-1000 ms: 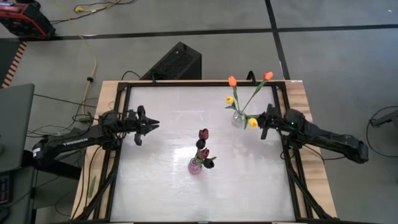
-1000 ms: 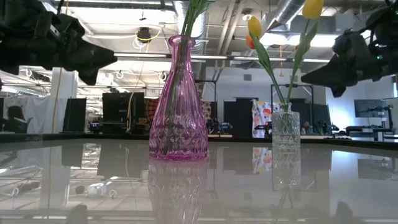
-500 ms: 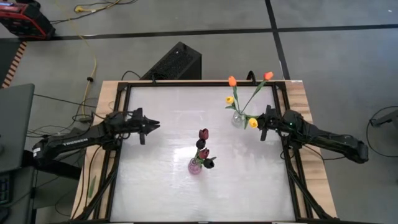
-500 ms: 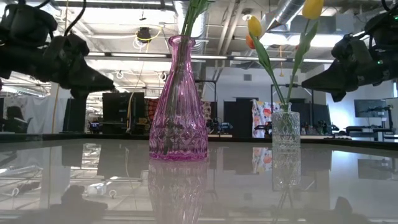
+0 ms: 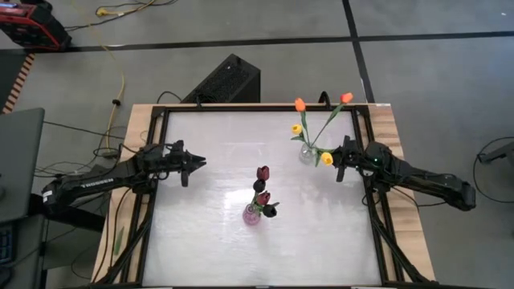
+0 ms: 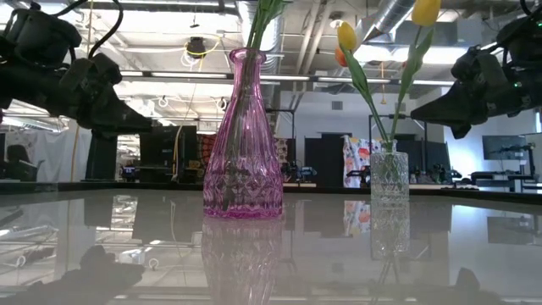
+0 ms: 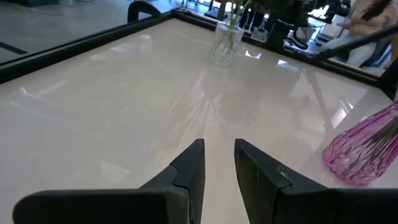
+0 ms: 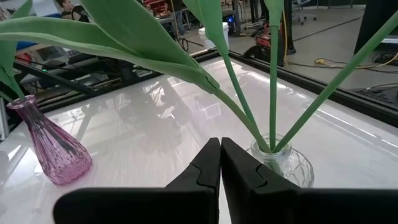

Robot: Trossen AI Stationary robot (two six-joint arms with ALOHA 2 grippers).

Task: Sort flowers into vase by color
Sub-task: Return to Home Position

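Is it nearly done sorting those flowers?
Nearly. The maroon and black flowers stand in the pink vase, yellow flowers and orange flowers in the clear vase. Neither left gripper nor right gripper holds anything; no loose flowers show on the table. Only parking the arms seems left.

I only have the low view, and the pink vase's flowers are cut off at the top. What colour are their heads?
Observer: Two are dark maroon, two nearly black. The high view shows the maroon and black flowers over the pink vase.
Operator: How many flowers are in the clear vase?
Observer: Four: two orange flowers and two yellow flowers stand in the clear vase.
Operator: Is either gripper holding anything?
Observer: No. Its wrist view shows the right gripper shut on nothing beside the clear vase; the left gripper is slightly open and empty.
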